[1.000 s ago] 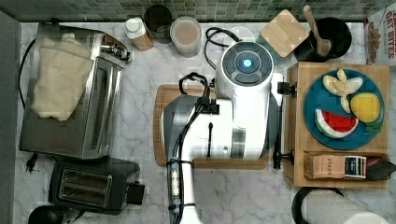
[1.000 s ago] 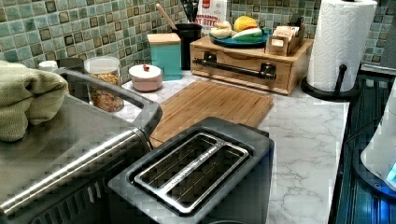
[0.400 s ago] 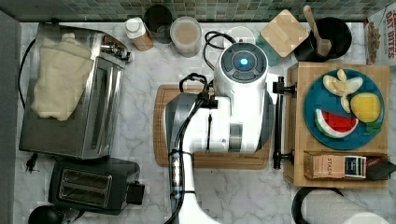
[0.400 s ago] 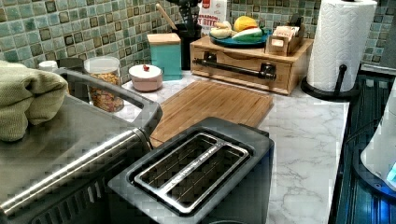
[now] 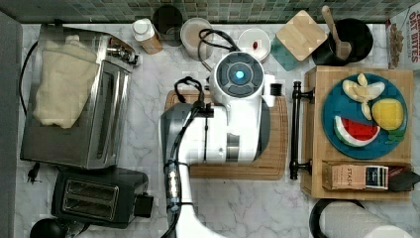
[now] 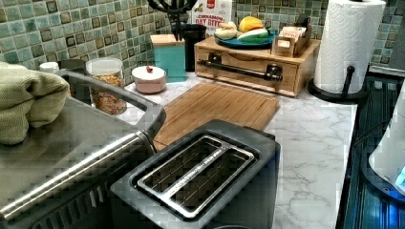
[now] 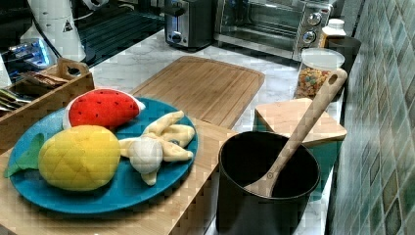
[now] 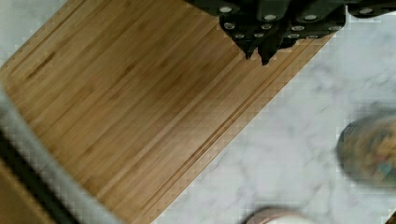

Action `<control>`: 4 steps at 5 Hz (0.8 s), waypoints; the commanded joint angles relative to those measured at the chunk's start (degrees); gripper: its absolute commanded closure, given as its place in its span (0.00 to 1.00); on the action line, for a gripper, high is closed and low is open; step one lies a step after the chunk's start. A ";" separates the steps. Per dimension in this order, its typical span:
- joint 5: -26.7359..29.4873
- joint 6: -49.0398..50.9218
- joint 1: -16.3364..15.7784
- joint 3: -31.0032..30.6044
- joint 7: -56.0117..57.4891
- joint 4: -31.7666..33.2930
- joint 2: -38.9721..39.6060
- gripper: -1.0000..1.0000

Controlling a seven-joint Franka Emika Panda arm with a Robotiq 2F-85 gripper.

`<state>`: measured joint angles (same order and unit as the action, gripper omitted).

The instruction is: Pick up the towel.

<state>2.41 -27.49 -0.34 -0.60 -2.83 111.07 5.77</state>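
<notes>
While the arm (image 5: 233,119) hangs over the board (image 5: 277,144) in the top view, the towel (image 5: 62,89) lies well away on the oven (image 5: 106,119). In the left view, the towel (image 6: 26,102) is bunched on the oven top. In the wrist view, the gripper (image 8: 261,51), fingers nearly together and empty, hovers above the board's (image 8: 126,102) edge, beside the marble bench (image 8: 289,154).

The arm (image 5: 233,119) has shifted toward the top view's left over the cutting board (image 5: 277,163).
</notes>
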 commanded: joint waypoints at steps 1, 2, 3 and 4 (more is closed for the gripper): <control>4.97 -9.11 -6.44 -6.27 5.40 -3.41 -8.05 1.00; 8.38 -10.15 -6.79 -7.16 10.17 -2.81 -9.54 1.00; 15.06 -9.97 -6.54 -8.25 19.37 -2.57 -10.05 0.00; 20.04 -11.45 -7.64 -9.30 26.95 -1.68 -10.70 0.00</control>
<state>18.10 -38.24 -7.67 -9.83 18.32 111.68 -2.68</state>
